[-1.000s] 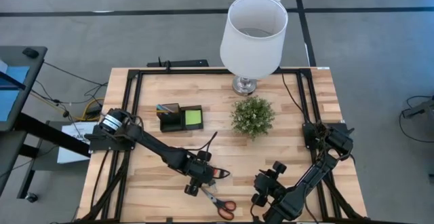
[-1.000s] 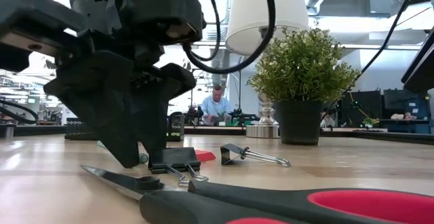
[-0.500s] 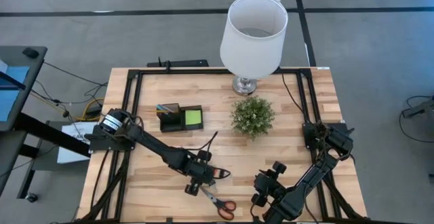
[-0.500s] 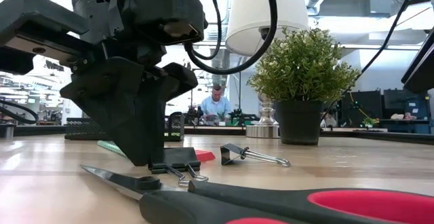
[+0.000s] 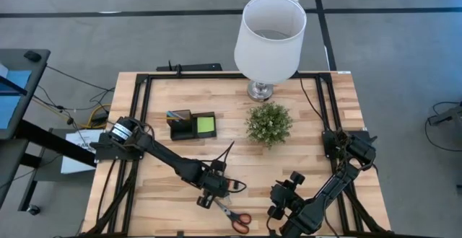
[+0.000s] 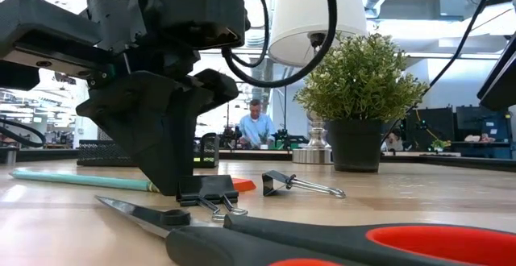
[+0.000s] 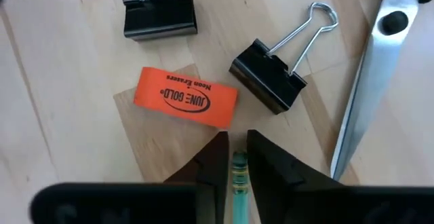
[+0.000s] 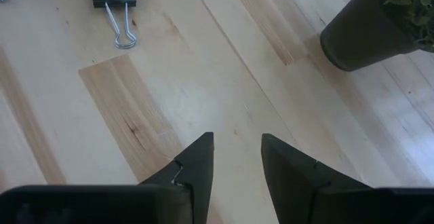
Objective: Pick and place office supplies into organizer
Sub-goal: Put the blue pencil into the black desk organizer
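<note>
Since a second ago my left pincer had narrowed onto the teal pen at the tabletop's six o'clock edge. I judged grasping underway; next, lift toward the organizer at ten o'clock. Right pincer waited, half open.

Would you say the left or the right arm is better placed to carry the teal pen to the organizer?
Left. The left gripper is shut on the teal pen, on the organizer's side; the right gripper waits open over bare wood.
</note>
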Available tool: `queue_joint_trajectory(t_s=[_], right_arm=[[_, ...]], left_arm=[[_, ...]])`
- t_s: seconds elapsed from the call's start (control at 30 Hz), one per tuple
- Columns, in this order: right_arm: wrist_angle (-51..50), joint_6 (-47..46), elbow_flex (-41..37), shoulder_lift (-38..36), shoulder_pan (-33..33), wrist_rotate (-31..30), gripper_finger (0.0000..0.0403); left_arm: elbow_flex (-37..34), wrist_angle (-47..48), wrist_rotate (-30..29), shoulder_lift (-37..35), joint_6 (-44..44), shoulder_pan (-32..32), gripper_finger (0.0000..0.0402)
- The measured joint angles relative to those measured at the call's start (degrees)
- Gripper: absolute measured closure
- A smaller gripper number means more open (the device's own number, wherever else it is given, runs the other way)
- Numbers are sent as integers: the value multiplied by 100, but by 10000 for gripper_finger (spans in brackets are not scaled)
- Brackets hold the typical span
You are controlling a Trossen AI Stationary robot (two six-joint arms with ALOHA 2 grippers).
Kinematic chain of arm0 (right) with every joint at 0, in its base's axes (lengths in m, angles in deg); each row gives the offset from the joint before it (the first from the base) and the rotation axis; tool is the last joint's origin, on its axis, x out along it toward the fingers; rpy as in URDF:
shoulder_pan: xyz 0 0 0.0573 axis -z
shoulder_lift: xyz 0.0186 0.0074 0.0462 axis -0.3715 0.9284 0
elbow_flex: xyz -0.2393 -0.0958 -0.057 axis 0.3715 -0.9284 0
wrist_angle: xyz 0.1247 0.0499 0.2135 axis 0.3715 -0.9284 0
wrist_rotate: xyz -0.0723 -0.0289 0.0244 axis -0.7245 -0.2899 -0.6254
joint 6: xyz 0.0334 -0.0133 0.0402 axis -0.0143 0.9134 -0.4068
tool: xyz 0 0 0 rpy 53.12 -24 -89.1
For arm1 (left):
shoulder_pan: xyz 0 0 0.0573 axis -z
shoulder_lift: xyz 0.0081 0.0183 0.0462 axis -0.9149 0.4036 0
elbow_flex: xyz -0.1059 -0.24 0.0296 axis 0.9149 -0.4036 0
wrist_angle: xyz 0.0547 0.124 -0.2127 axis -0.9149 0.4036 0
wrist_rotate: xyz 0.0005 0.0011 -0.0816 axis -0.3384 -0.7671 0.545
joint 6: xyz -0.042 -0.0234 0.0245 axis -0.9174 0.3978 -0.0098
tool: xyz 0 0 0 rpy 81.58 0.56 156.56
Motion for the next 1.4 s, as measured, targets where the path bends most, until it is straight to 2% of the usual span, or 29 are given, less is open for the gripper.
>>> queue_joint_trajectory(t_s=[0.27,0.47,0.83,1.07,1.23,1.3,1.4], right_arm=[[5,-2,0,0,-2,2,284],[9,-2,0,0,-2,2,284],[11,0,0,0,-9,4,284],[9,0,0,0,-9,4,284],[16,0,0,0,-9,-14,284],[44,3,0,0,-9,-125,284],[245,318,0,0,0,-853,284]], left_arm=[[74,190,-101,4,-194,-4,301],[79,323,-122,-1,-435,-9,290],[-112,211,-120,-12,-693,4,317],[-118,185,-134,-16,-661,9,384],[-133,40,-220,-16,-907,13,390],[-138,-23,-231,-16,-969,13,394],[-124,-73,-241,-16,-1070,31,396]])
